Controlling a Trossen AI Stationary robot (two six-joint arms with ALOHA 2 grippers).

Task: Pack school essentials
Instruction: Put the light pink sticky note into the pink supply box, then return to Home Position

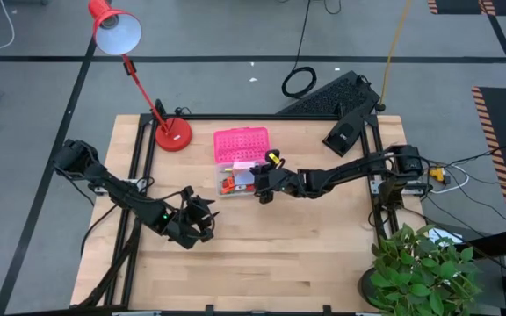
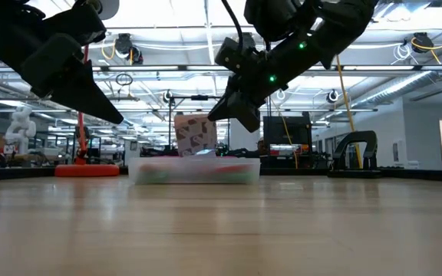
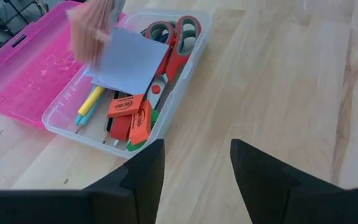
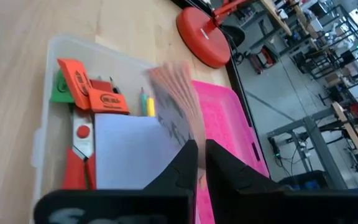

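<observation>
Right tool [image 4: 197, 163] pinching pink pad [image 4: 174, 102] over clear box [image 3: 188, 61], blue pad [image 3: 129, 60], scissors [image 3: 169, 53], erasers [image 3: 132, 115] inside

**benchrat:** Anyone manage to read any writing in that moment? Apart from white lettering on the right gripper, the only print the cameras caught was on the two orange erasers [image 3: 131, 116] lying in the clear box [image 3: 194, 48]. Each one carried a small dark oval stamp, like a brand mark.

**gripfan:** Same here. The right wrist view showed that stamp too, on an eraser [image 4: 107, 99], but the letters were too small to make out in either picture. Nothing legible on the pink lid [image 1: 241, 142], which only had rows of raised dots, and no readable signs or numbers in the room behind the table either.
</observation>
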